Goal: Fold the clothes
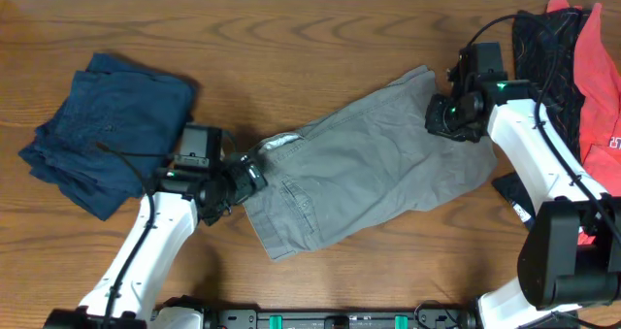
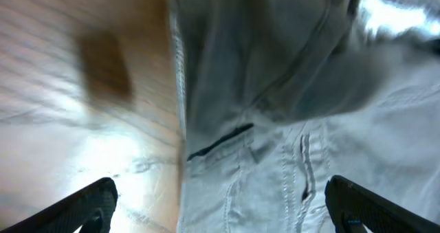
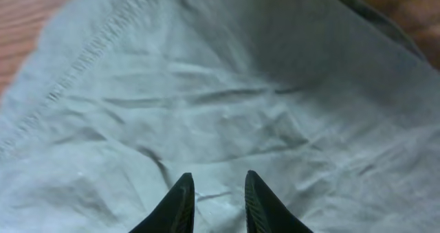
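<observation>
Left gripper: the left gripper (image 2: 220, 186) stood at the lower left of the overhead view, over the waistband end of the shorts. Its two black fingers (image 2: 96, 200) were wide apart, with nothing between them.
Under the left gripper: its wrist view showed a pocket seam and the edge of the cloth on the bare wood. The picture was blurred, so I could not tell finer details.
Task's thing: the grey-taupe cotton shorts (image 1: 369, 164) lay spread flat in the middle of the frame. They ran slantwise from lower left to upper right, with a white inner label (image 1: 281, 140) at the left end.
Right gripper: the right gripper (image 3: 216, 178) was at the right edge of the shorts, low over the leg hem. Its fingers were close together with a narrow gap, and no fold of cloth showed between them.
Navy garment: a crumpled navy-blue cloth (image 1: 107, 125) lay at the upper left, apart from the shorts.
Other garments: a black patterned cloth (image 1: 543, 48) and a red cloth (image 1: 597, 77) lay in a heap at the upper right, partly behind the right arm.
Table: the brown wooden table (image 1: 320, 38) carried everything.
Step in hand: the shorts seemed laid out and let go, and no fold was made yet.
Next move: probably each gripper must pinch one end of the same long edge. Then both should lift it together and carry it over the opposite edge.
</observation>
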